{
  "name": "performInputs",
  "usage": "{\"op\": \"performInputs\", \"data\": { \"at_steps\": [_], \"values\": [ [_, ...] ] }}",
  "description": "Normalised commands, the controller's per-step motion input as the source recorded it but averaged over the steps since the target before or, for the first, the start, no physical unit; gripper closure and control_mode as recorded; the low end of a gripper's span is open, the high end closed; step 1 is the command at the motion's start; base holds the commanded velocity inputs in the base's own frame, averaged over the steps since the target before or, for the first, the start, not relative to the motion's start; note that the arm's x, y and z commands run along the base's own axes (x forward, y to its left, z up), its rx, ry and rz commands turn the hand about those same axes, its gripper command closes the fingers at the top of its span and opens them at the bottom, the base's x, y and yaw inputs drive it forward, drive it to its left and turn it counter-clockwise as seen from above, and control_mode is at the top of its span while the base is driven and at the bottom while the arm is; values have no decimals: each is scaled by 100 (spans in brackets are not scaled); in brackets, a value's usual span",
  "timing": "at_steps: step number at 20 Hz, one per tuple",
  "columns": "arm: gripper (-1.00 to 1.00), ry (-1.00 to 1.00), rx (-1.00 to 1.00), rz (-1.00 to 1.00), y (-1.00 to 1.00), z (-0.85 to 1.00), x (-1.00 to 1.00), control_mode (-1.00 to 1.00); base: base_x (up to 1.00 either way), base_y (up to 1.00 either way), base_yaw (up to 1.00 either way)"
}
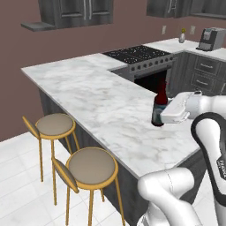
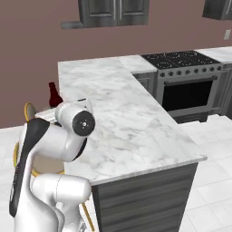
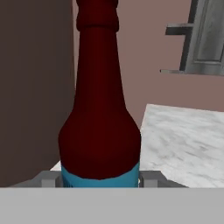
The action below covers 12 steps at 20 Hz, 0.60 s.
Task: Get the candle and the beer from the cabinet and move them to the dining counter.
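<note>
Beer (image 1: 160, 106), a dark red-brown bottle with a narrow neck, is held upright over the near right part of the dining counter (image 1: 88, 92), the long white-grey marble surface. In the left base view its lower body carries a blue-green band and is held in the air, well above the level of the marble. The end effector (image 1: 170, 112) is pinching the beer low on its body, with the white hand coming in from the right side. In the hand view the bottle (image 3: 99, 113) rises straight up between the two grey fingertips (image 3: 48, 178), which press against the blue band at both sides. In the right base view the red neck and cap (image 2: 53, 93) poke up beside the arm's white wrist joint.

Two round stools (image 1: 90, 170) with yellow legs and grey seats stand on the white tiled floor in front of the surface's near long side. Beyond the far end of the marble, a black stovetop and oven (image 1: 143, 62) sit against the brown wall. The cabinet (image 1: 75, 12), dark charcoal with slim silver handles, hangs on the wall above; its doors look closed. A grey coffee machine (image 1: 209, 39) and a small white vase (image 1: 182, 38) stand on the far worktop at upper right.
</note>
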Motion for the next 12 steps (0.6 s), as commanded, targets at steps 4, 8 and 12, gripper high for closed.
{"op": "performInputs", "data": {
  "at_steps": [4, 8, 12],
  "values": [
    [100, -9, 0, 20, -53, -31, 3, -100, 0, 0, 0],
    [100, -4, -2, 15, -28, -25, 2, -100, 0, 0, 0],
    [100, 2, -5, 13, -3, -30, 17, -100, 0, 0, 0]
  ]
}}
